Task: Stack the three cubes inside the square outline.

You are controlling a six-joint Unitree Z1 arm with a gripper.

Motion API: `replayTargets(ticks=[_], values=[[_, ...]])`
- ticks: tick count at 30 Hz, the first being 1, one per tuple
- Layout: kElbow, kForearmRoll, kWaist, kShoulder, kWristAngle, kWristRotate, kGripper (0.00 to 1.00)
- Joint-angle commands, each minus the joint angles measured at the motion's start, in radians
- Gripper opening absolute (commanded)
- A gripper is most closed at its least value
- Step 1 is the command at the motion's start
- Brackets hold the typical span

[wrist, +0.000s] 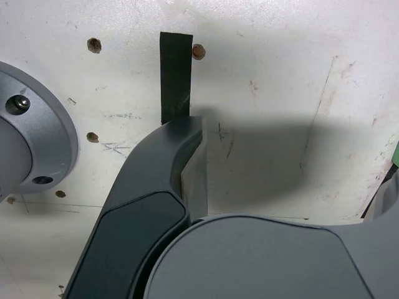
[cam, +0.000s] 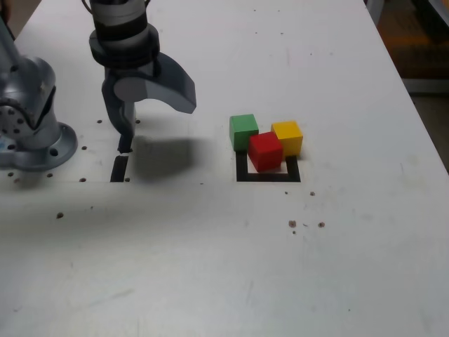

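Observation:
Three cubes sit huddled together in the exterior view: green [cam: 243,130], red [cam: 265,150] and yellow [cam: 287,137]. All rest on the table, none on top of another. The red one lies inside the square outline [cam: 269,176]; the green and yellow ones sit at its far corners. My gripper [cam: 156,116] hangs well to the exterior view's left of them, open wide and holding nothing. One finger [wrist: 181,162] points down at the table beside a tape strip; the other is raised. The wrist view shows only a green sliver [wrist: 396,154] at its edge.
The arm's grey base [cam: 31,137] stands at the exterior view's left. A short black tape strip [cam: 120,168] lies just below the lower finger, seen in the wrist view as a strip [wrist: 176,75]. Small screw holes dot the white table [cam: 210,267].

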Motion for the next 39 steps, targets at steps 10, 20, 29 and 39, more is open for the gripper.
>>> replayTargets(ticks=[10, 20, 29, 39], values=[[0.013, -0.009, 0.001, -0.006, -0.008, 0.002, 1.0], [0.008, -0.026, 0.001, -0.004, -0.023, 0.003, 0.99], [-0.116, 0.025, -0.014, 0.041, -0.038, 0.033, 0.99], [-0.374, 0.164, -0.009, 0.186, -0.061, 0.076, 0.97]])
